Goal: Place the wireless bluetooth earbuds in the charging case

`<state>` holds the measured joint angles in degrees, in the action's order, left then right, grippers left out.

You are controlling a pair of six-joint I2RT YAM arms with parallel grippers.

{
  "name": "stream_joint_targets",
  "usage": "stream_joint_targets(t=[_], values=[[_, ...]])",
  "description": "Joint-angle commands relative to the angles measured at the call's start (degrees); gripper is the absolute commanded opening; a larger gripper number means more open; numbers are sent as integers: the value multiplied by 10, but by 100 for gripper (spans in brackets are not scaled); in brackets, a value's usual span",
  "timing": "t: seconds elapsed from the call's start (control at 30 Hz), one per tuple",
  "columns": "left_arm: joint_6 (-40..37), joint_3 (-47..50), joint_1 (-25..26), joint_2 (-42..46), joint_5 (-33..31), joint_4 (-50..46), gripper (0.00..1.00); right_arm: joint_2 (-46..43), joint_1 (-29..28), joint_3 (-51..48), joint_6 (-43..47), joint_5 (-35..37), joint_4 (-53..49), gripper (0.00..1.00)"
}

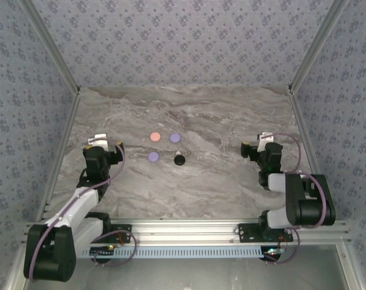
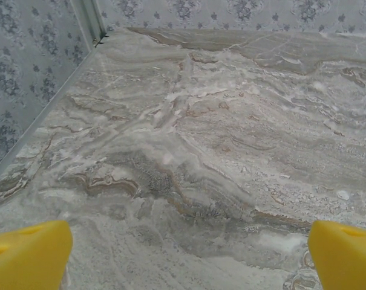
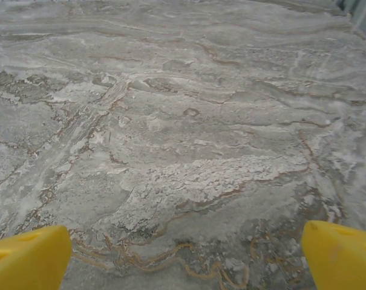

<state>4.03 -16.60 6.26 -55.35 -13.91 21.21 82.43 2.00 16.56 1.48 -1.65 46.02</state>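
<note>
L gripper (image 2: pixel 189 257): jaws wide, nothing held; bare marble table (image 2: pixel 189 121) btwn tips.
R gripper (image 3: pixel 186 260): same, wide & empty.
Discs: pink disc (image 1: pixel 155 136), far lavender disc (image 1: pixel 175 138), near lavender disc (image 1: pixel 153 156), black disc (image 1: pixel 179 159); mid-table, nearer L arm.
Earbuds: too small to tell; pale speck (image 1: pixel 178 152) at black disc's far edge, maybe one.
Containers: discs prob. the cases; contents hidden.
Progress: no insertion confirmable; both grippers well apart from discs.

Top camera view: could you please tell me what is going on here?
Nothing is being handled right now. The left tool and right tool both stand open and empty above the marble table. Between them lie four small discs, untouched: a pink disc, two lavender discs and a black disc.
</note>
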Motion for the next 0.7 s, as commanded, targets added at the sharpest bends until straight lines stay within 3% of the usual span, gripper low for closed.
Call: stream_joint_targets(t=[0.0, 0.07, 0.5, 0.57, 0.67], values=[[-33, 12, -9, -25, 30, 98, 99, 52, 8, 19, 10, -36, 75, 100], [-38, 21, -15, -44, 48, 135, 99, 46, 19, 60, 3, -45, -13, 100], [-40, 8, -62, -289, 126, 367, 99, 47, 6, 58, 2, -3, -1, 100], [-24, -5, -82, -322, 153, 378, 99, 47, 7, 58, 2, -3, -2, 100], [-18, -57, -93, -326, 170, 283, 99, 47, 7, 58, 2, -4, -3, 100]])
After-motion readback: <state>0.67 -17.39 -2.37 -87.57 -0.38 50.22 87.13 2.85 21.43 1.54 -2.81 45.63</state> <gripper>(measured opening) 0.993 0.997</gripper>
